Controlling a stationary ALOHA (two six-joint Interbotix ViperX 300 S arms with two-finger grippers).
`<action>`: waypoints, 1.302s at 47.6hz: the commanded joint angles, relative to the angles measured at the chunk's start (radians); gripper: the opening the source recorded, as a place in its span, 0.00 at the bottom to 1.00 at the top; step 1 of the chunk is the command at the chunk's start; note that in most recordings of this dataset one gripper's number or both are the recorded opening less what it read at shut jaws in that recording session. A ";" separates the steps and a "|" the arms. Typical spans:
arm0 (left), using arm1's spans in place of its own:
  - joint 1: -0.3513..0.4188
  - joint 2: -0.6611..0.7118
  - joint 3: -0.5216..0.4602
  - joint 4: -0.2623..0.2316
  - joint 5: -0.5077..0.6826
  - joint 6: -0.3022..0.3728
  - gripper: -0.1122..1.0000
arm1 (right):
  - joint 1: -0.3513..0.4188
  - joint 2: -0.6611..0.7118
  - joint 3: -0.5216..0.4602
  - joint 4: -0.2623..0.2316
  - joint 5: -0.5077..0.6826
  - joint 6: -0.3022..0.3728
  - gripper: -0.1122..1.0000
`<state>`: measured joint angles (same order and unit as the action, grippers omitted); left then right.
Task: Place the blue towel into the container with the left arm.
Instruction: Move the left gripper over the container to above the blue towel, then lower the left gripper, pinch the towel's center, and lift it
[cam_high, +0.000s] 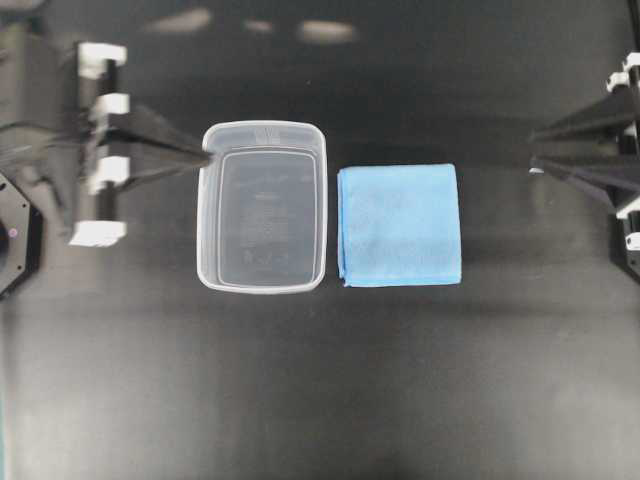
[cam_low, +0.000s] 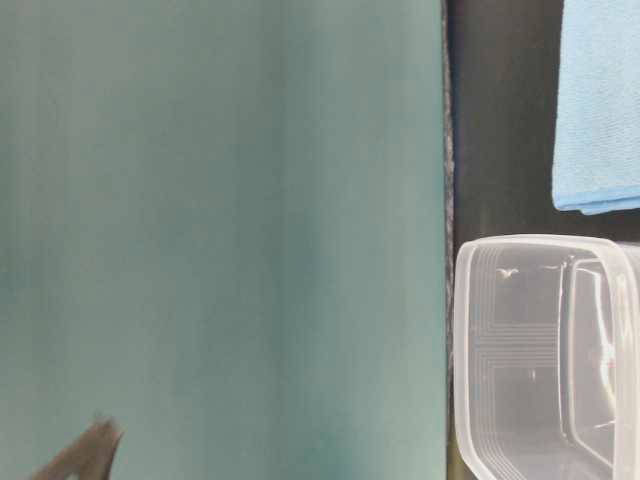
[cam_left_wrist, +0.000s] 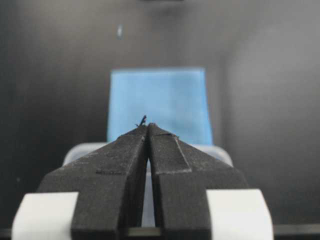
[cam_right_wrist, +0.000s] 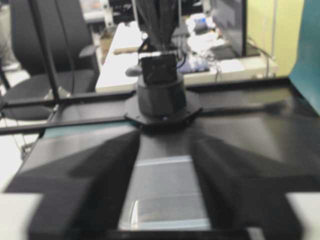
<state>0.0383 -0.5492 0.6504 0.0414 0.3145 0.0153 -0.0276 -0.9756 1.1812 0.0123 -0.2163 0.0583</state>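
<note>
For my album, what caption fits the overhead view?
Blue towel lies beside the empty container, with the left claw shut at its rim.

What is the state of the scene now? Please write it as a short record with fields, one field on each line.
towel: blue towel, folded square, flat on the black table
container: clear container, upright, nothing in it
relation: towel lies beside the container, a narrow gap between them
left gripper: shut, holds nothing, tips at the container's rim on the side away from the towel
right gripper: open, holds nothing, apart from the towel
task: not yet begun
</note>
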 joint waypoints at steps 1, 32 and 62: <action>0.003 0.094 -0.115 0.003 0.063 0.000 0.10 | -0.005 0.005 -0.018 0.005 -0.003 0.002 0.56; 0.011 0.715 -0.621 0.005 0.301 0.003 0.91 | -0.031 -0.094 -0.018 0.005 0.023 -0.006 0.79; -0.021 1.117 -0.778 0.005 0.302 0.003 0.90 | -0.031 -0.221 -0.020 0.005 0.187 -0.002 0.79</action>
<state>0.0291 0.5522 -0.1074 0.0430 0.6197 0.0199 -0.0568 -1.2042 1.1781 0.0138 -0.0245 0.0522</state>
